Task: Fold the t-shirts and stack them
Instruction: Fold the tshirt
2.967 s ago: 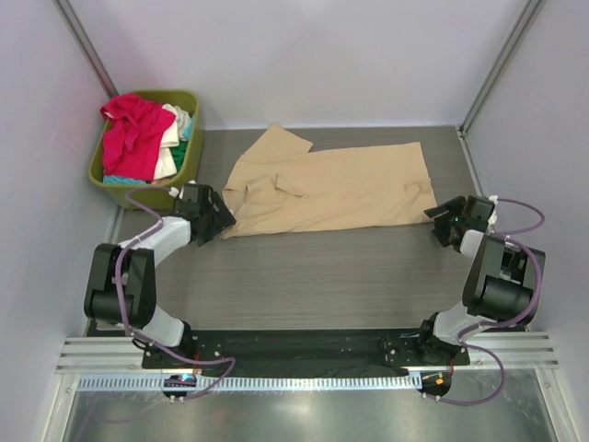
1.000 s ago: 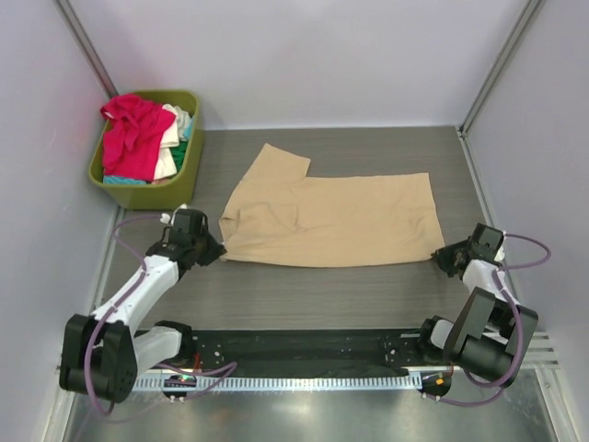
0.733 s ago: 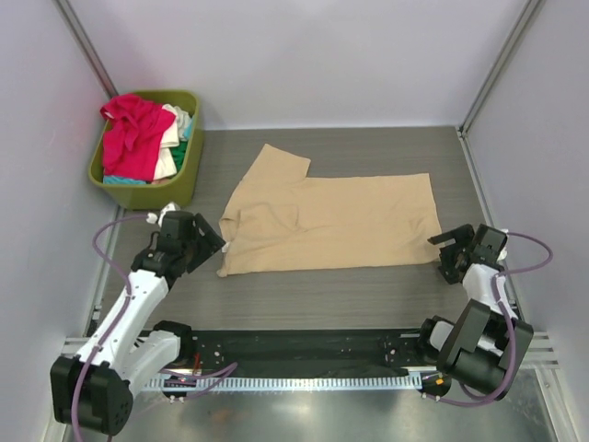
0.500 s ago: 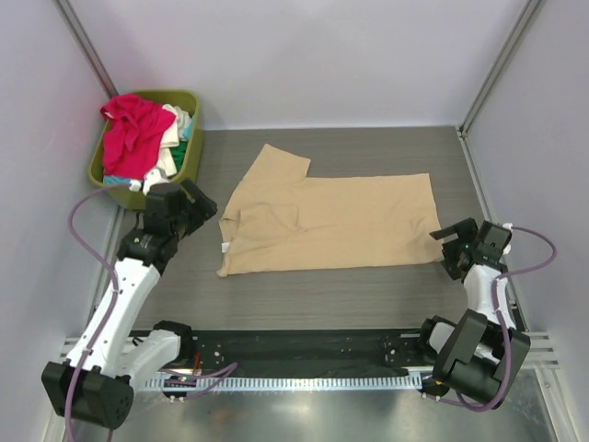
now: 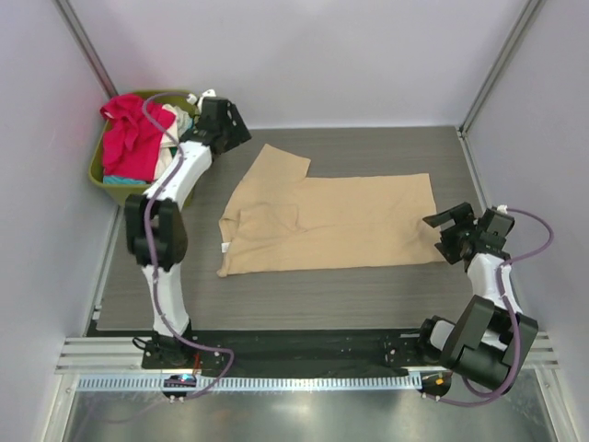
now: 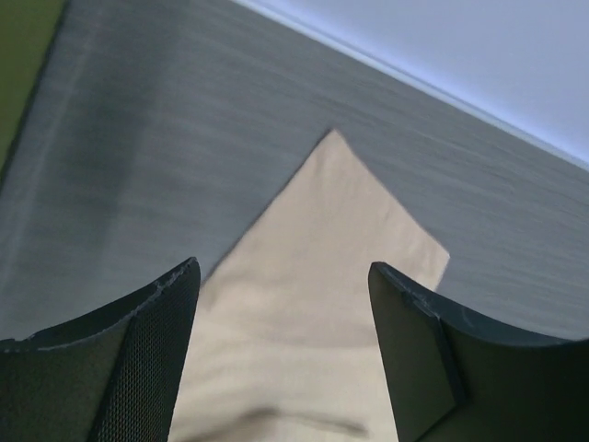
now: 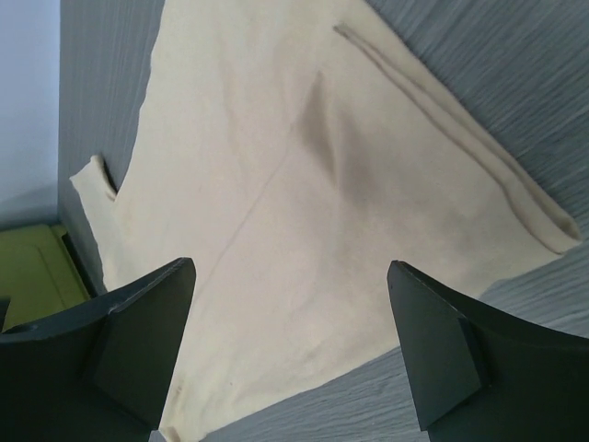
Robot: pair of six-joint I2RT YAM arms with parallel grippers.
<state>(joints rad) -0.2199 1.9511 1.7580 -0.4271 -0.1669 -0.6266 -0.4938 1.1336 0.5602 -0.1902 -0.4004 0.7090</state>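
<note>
Tan t-shirt (image 5: 331, 216) lies flat beside the basket (image 5: 96, 173), long axis running away from it; left pincer (image 5: 237, 129), wide, hovers over the basket-side sleeve (image 5: 281, 161), right pincer (image 5: 442, 235), wide, at the far hem (image 5: 429, 207).

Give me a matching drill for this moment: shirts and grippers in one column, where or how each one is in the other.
1. tan shirt
2. pink shirt
3. left gripper
4. right gripper

A. open, by the tan shirt's right edge
B. piled in the green basket
C. spread on the table
D. open, over the tan shirt's far sleeve

Pairs: 1-C, 2-B, 3-D, 4-A
</note>
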